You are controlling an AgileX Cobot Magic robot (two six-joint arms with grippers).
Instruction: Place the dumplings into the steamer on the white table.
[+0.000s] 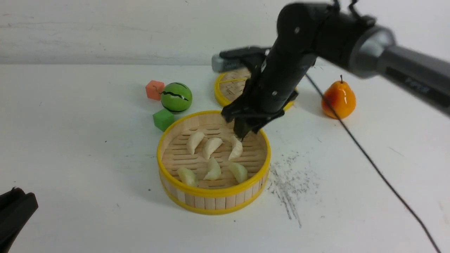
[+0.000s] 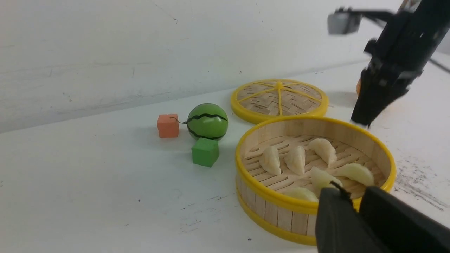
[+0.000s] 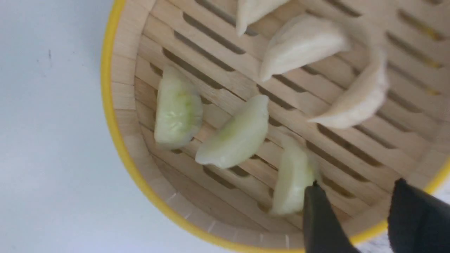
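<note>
The steamer (image 1: 211,192) stands in the middle of the white table (image 1: 70,140). Several cream dumplings (image 1: 212,147) lie on its slatted floor, all inside the wall. My right gripper (image 1: 242,135) hangs over the inside of the steamer, pointing down. In the right wrist view it (image 3: 357,184) is open with nothing between its fingers, and one dumpling (image 3: 291,175) lies just beside a finger. My left gripper (image 1: 14,211) is raised at the table's near left corner. In the left wrist view its fingers (image 2: 355,200) stand slightly apart and empty, short of the steamer (image 2: 267,191).
The flat woven lid (image 1: 228,88) lies behind the steamer, partly hidden by my right arm. A green watermelon ball (image 1: 176,97), an orange cube (image 1: 154,90) and a green cube (image 1: 163,119) sit at the steamer's far left. An orange pear (image 1: 338,99) and a black cable (image 1: 369,158) are on the right.
</note>
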